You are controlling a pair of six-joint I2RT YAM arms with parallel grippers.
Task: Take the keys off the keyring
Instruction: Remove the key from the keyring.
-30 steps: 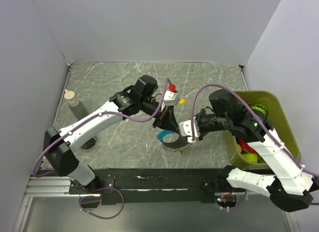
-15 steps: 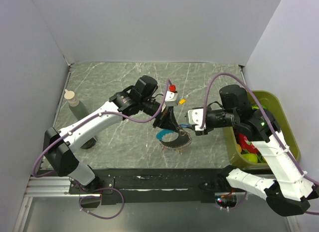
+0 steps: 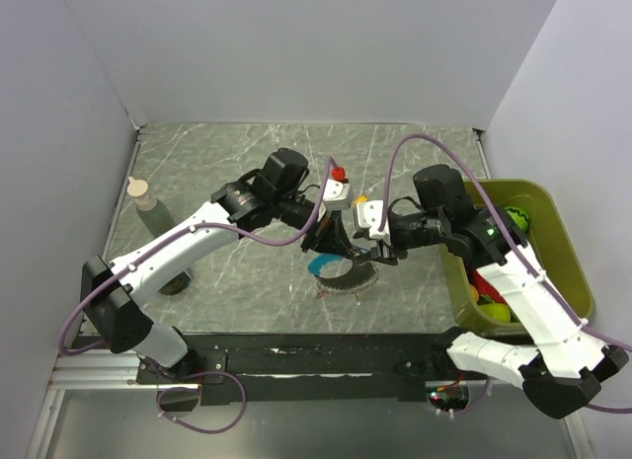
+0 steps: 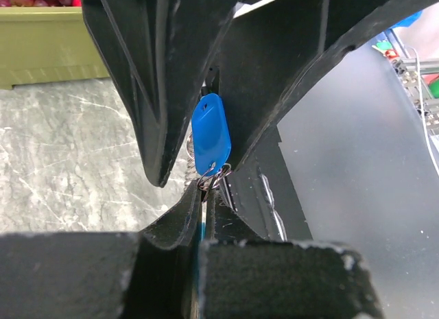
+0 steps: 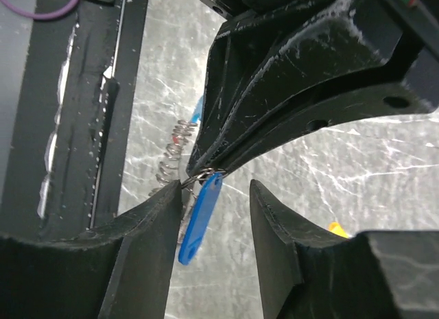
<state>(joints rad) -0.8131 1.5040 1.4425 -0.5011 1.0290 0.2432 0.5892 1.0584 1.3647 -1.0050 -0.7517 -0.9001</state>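
Observation:
My left gripper [image 3: 340,244] is shut on the small split ring of the silvery chain keyring [image 3: 348,281], which hangs below it over the table. In the left wrist view the jaws [image 4: 206,188] pinch that ring, and the blue key [image 4: 210,134] sticks up from it. My right gripper [image 3: 373,244] is open; its fingers straddle the blue key [image 5: 201,216] without touching it. The chain [image 5: 171,158] shows behind. The light-blue strip [image 3: 321,269] hangs by the chain. The orange key [image 3: 361,197] lies loose on the table.
An olive-green bin [image 3: 553,217] with bright toys stands at the right edge, under my right arm. A small bottle [image 3: 143,197] stands at the left, with a dark round object [image 3: 175,281] near it. The orange key also shows in the right wrist view [image 5: 336,228].
My right gripper has turned at the left gripper's tips and now brackets the blue key. The left gripper has kept its hold and barely moved.

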